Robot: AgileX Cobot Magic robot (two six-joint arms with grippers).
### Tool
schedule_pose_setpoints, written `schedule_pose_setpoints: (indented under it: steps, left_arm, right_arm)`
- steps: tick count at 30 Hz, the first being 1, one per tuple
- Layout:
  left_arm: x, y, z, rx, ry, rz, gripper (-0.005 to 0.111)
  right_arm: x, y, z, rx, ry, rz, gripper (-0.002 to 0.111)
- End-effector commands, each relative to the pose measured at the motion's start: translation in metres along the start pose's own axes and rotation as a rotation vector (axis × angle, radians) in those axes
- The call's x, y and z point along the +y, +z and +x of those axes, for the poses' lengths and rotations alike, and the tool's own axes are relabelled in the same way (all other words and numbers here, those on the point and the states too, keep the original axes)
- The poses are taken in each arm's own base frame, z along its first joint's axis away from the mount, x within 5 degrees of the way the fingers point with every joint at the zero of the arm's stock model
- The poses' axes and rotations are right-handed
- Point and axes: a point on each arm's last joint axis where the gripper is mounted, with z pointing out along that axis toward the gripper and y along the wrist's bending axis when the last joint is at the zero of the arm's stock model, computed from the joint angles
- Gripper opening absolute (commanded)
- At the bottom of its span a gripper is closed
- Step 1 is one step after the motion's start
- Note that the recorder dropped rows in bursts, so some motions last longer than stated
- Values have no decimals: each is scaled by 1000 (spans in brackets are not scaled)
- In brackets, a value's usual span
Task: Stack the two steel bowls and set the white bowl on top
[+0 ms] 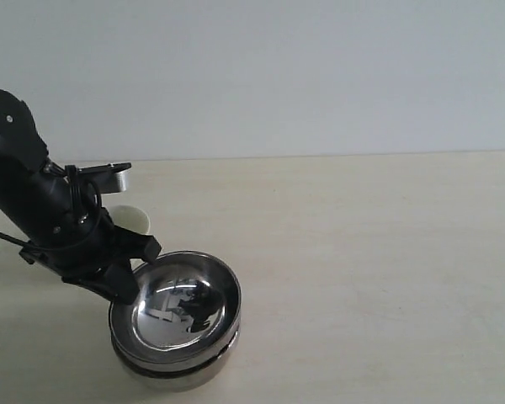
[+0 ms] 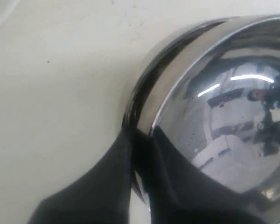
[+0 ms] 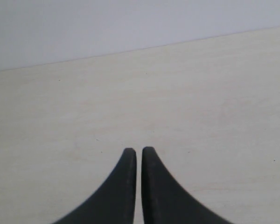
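The two steel bowls sit nested near the front left of the table: the wider smooth bowl point(image 1: 185, 307) rests inside the ribbed one point(image 1: 175, 369). My left gripper point(image 1: 128, 273) is shut on the upper bowl's left rim. In the left wrist view one finger lies inside the mirror-like bowl point(image 2: 233, 121) and one outside, the left gripper point(image 2: 142, 142) pinching the rim. The white bowl point(image 1: 133, 219) stands just behind, partly hidden by the left arm. My right gripper point(image 3: 139, 151) is shut on nothing above bare table and is out of the exterior view.
The pale wooden table point(image 1: 362, 252) runs to a light wall at the back. The black left arm point(image 1: 34, 194) leans over the table's left side, between the white bowl and the stack.
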Motion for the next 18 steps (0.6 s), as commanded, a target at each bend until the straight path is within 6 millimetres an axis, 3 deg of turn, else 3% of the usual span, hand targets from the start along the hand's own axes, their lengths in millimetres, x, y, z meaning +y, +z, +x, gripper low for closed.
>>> schedule_pose_setpoints:
  steps: [1, 18]
  left_arm:
    - [-5, 0, 0, -8, 5, 54, 4]
    - [-3, 0, 4, 35, 28, 40, 4]
  right_arm:
    - [0, 0, -1, -15, -9, 4, 0]
    - [0, 0, -1, -15, -9, 4, 0]
